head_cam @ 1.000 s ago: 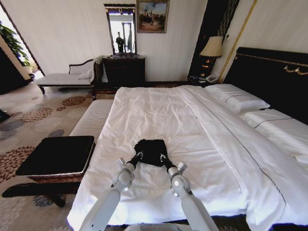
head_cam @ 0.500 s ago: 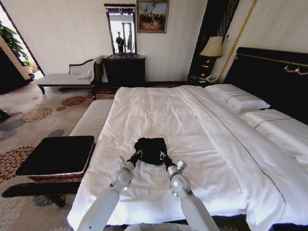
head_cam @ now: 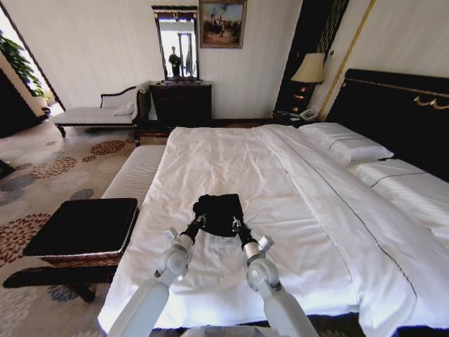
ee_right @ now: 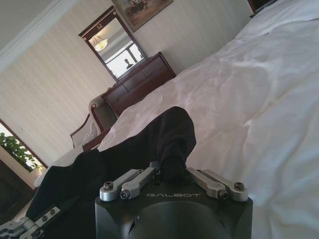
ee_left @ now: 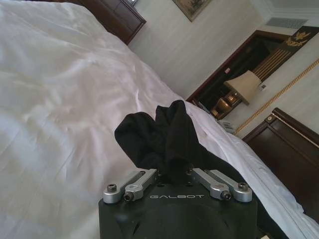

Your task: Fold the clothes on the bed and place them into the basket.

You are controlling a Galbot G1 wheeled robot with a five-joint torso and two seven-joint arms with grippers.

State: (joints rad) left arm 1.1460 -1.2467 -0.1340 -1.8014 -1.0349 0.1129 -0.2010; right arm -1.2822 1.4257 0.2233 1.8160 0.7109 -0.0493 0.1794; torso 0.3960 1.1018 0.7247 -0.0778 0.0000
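Note:
The clothes [head_cam: 219,214], a black bundle, hang bunched just above the white bed [head_cam: 280,203] near its front edge. My left gripper [head_cam: 200,222] is shut on the bundle's left side and my right gripper [head_cam: 236,223] is shut on its right side. In the left wrist view the black cloth [ee_left: 164,139] is pinched between that gripper's links. The right wrist view shows the cloth [ee_right: 164,139] clamped in the same way. The basket [head_cam: 84,232], brown wicker with a black top, stands on a low dark wooden bench to the left of the bed.
A long white-striped bench [head_cam: 137,175] runs along the bed's left side behind the basket. Pillows [head_cam: 347,146] and a black headboard [head_cam: 407,112] lie at the right. A chaise longue [head_cam: 98,112], a dresser [head_cam: 181,102] and a lamp [head_cam: 309,70] stand by the far wall.
Both grippers have moved a little forward and to the left with the black bundle held between them, lifting it slightly off the sheet.

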